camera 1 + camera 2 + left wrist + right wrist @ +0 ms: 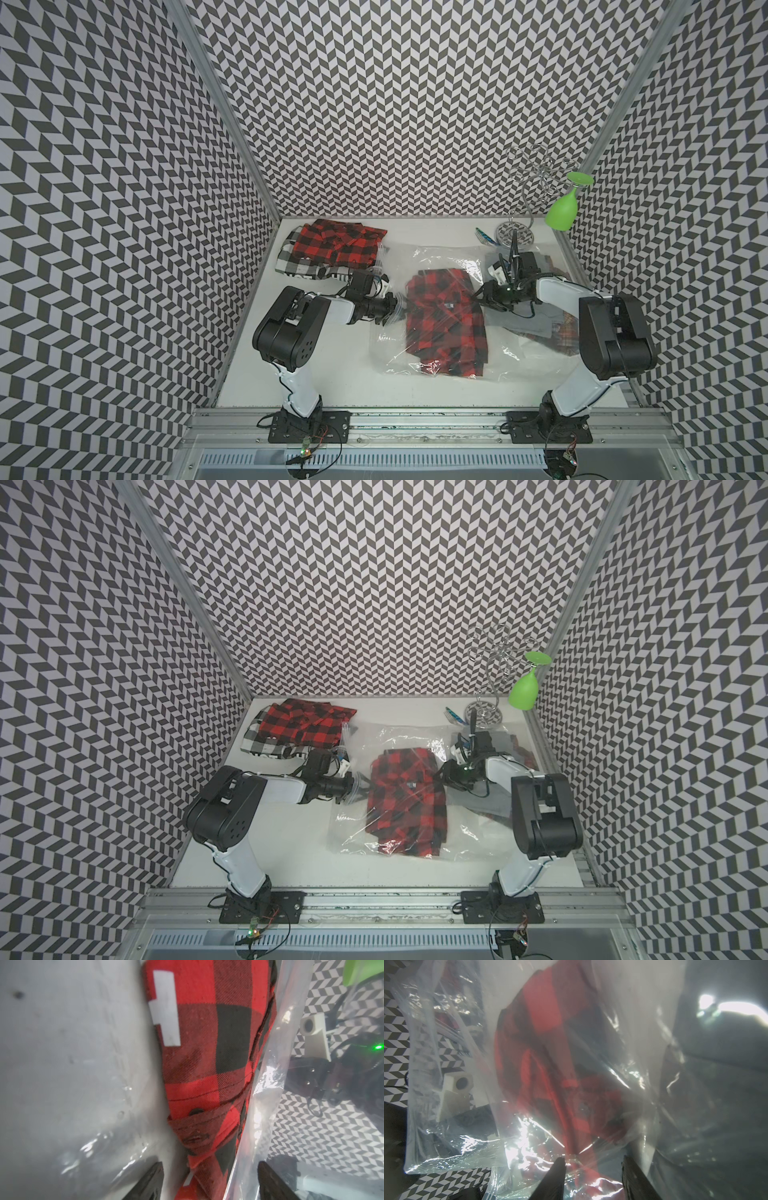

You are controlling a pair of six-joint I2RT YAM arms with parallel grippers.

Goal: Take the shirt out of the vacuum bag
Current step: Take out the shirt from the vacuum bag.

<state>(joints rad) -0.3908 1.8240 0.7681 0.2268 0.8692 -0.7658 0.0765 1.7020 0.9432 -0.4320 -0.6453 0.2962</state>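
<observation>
The clear vacuum bag (440, 257) (399, 737) lies crinkled across the middle of the table. A folded red-and-black plaid shirt (444, 316) (407, 800) is inside it. My left gripper (397, 309) (209, 1178) is at the bag's left edge and open. Its fingers straddle the shirt's (207, 1043) near end, and a plastic layer (270, 1105) runs between the cloth and one finger. My right gripper (478, 297) (593, 1163) is at the shirt's right edge. It is open around bunched bag film (643, 1043) over the plaid cloth (550, 1053), and creases fan out from there.
A pile of plaid shirts (332, 249) lies at the back left. A wire glass rack (517, 232) with a hanging green glass (561, 208) stands at the back right, with a small striped item (484, 235) beside it. Grey and plaid clothes (536, 328) lie under the right arm.
</observation>
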